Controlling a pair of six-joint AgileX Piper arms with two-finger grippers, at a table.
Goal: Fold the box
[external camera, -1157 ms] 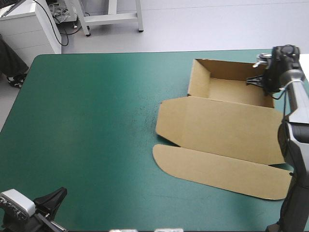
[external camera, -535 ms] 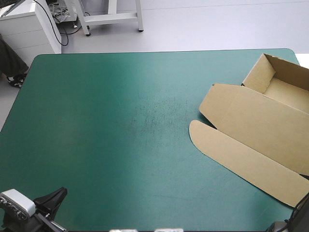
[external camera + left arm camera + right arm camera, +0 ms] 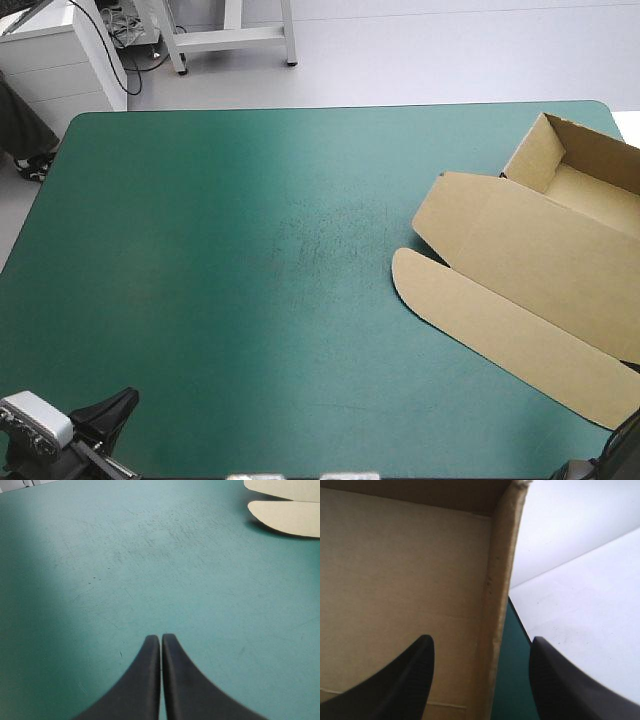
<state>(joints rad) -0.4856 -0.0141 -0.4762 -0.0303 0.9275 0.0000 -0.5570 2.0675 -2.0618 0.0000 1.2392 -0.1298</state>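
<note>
The brown cut-board box (image 3: 560,225) lies at the frame's right edge on the teal-green counter (image 3: 220,280), tray raised, lid (image 3: 520,270) flat. The right end effector (image 3: 481,639) gapes astride one tray wall (image 3: 500,580); the left end effector (image 3: 161,639) is closed, empty. The board is probably light and stiff (bending only at creases), likely best pinched at a wall's rim.

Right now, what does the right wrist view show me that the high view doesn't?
Only the right wrist view: the right end effector, open, its black fingers either side of one raised wall of the brown cardboard box, one on the tray side, the other outside it. Only the high view: the box's flat lid and rounded flap lying toward the table's middle, and the left end effector at the near left corner. Both: the open tray and the teal-green table cover.
</note>
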